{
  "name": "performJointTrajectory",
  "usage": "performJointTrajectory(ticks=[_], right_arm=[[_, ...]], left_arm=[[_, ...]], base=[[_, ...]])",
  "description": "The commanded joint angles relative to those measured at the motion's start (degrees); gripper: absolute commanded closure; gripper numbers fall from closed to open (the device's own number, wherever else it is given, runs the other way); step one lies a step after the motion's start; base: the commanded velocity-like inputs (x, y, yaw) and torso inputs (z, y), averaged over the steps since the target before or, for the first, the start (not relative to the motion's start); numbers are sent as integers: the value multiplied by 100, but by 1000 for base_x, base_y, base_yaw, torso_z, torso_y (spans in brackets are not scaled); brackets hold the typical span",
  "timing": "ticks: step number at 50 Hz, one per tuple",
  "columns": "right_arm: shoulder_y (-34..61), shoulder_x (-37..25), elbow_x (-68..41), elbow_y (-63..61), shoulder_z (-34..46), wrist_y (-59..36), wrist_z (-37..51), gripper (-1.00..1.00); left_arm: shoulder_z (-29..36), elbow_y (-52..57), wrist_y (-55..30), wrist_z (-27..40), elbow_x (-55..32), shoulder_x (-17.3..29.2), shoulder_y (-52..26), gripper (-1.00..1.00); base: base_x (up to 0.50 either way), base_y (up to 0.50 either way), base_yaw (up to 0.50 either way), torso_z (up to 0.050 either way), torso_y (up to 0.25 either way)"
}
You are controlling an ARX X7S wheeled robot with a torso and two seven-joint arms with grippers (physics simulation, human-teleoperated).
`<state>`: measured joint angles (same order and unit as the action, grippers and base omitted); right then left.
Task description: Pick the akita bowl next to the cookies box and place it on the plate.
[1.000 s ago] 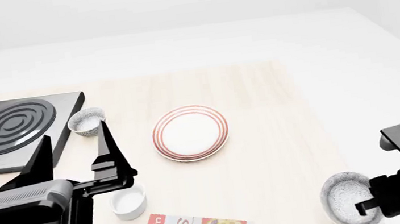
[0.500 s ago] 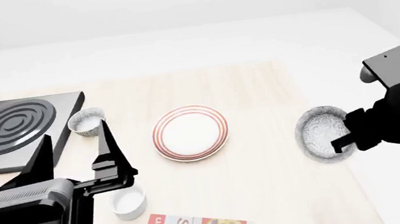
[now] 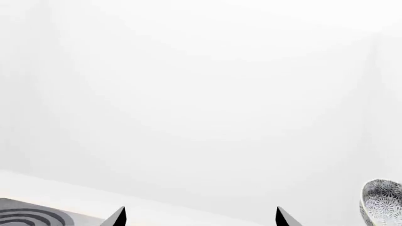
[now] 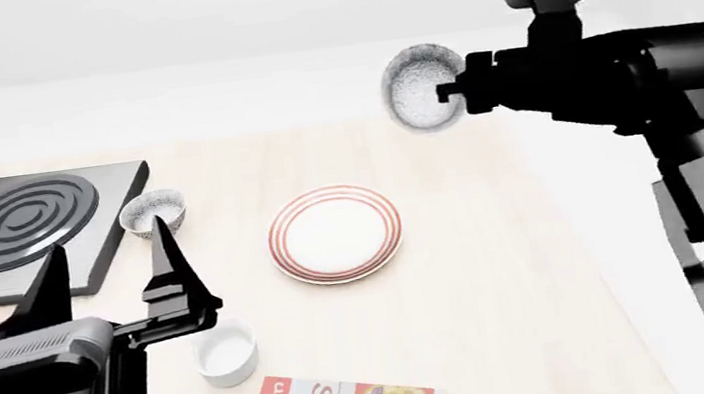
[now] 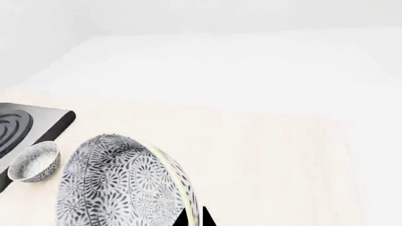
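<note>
Right hand (image 4: pixel 451 94) raised high beyond the plate (image 4: pixel 333 233), gripping the akita bowl (image 4: pixel 419 87) tipped sideways; plate bare. Left hand (image 4: pixel 106 272) wide.

Both arms are matte black with blocky, angular housings. The left gripper (image 4: pixel 113 277) carries 2 long fingers tapering to sharp points, on a grey-black body with fine ribbed vents. The right arm (image 4: pixel 660 79) has rounded cylindrical segments and a boxy block at 12 o'clock.

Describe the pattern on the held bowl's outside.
Grey-black fine streaks on white akita bowl; right wrist view.
</note>
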<state>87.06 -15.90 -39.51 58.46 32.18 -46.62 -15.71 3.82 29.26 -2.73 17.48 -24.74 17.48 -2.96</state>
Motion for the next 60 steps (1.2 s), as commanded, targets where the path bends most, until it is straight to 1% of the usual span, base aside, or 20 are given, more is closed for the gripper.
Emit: performJointTrajectory(ticks=[1,3,4,5,6,8,15,17,18,23,26,29,32,36,38,42,51,53,54,60], right_arm=[[145,1444,2319,1653,-3225,742,-753,100],[78,1576,2687,1653,-3931,704,-894,100],[51,1589,2565,1653,-3958,745,-818,100],[3,1590,2017,1653,-3660,779,-855,100],[-33,1589,1685,1653,-3510,841,-707,100],[-110,1590,1203,1653,-3375,744,-547,100],[-246,1590,-143,1653,-2919,340,-577,100],[-271,1589,-370,1653,-3283,175,-516,100],[-285,1589,-401,1653,-3589,118,-396,100],[-252,1590,-541,1653,-4253,155,-472,100],[-212,1589,-187,1654,-5187,79,-504,100],[-172,1590,112,1654,-5505,1,-572,100],[-172,1590,-53,1654,-5178,48,-469,100],[-177,1589,246,1654,-5556,60,-381,100],[-182,1590,338,1654,-5607,41,-319,100],[-236,1590,83,1654,-5091,28,-192,100],[-282,1590,313,1654,-4813,82,111,100],[-273,1590,345,1653,-4596,108,147,100],[-250,1590,352,1653,-4326,284,151,100],[-203,1589,592,1653,-4454,200,217,100]], left_arm=[[-328,21,89,157,1,139,194,-100],[-375,1,107,153,-17,170,255,-100],[-391,4,109,156,-19,183,275,-100],[-432,58,193,150,37,210,355,-100],[-458,108,254,152,70,218,417,-100],[-517,162,299,159,29,231,528,-100],[-596,278,306,229,-88,220,778,-100],[-607,317,287,270,-75,221,854,-100],[-614,347,278,294,-69,221,893,-100],[-626,401,225,314,-150,249,914,-100],[-639,329,253,265,-238,252,870,-100],[-634,313,254,269,-225,259,856,-100],[-641,319,240,288,-239,266,835,-100],[-638,311,261,293,-231,265,806,-100],[-622,316,278,285,-208,267,810,-100],[-615,254,287,283,-202,265,755,-100],[-585,190,287,287,-199,267,685,-100],[-573,206,299,285,-186,269,697,-100],[-574,205,299,291,-187,268,696,-100],[-558,226,308,310,-191,258,712,-100]], base=[[0,0,0,0,0],[0,0,0,0,0],[0,0,0,0,0],[0,0,0,0,0],[0,0,0,0,0],[0,0,0,0,0],[0,0,0,0,0],[0,0,0,0,0],[0,0,0,0,10],[0,0,0,0,0],[0,0,0,0,0],[0,0,0,0,0],[0,0,0,2,-225],[0,0,0,5,-250],[0,0,0,5,-250],[0,0,0,5,-250],[0,0,0,5,-250],[0,0,0,5,-250],[0,0,0,5,-250],[0,0,0,5,-250]])
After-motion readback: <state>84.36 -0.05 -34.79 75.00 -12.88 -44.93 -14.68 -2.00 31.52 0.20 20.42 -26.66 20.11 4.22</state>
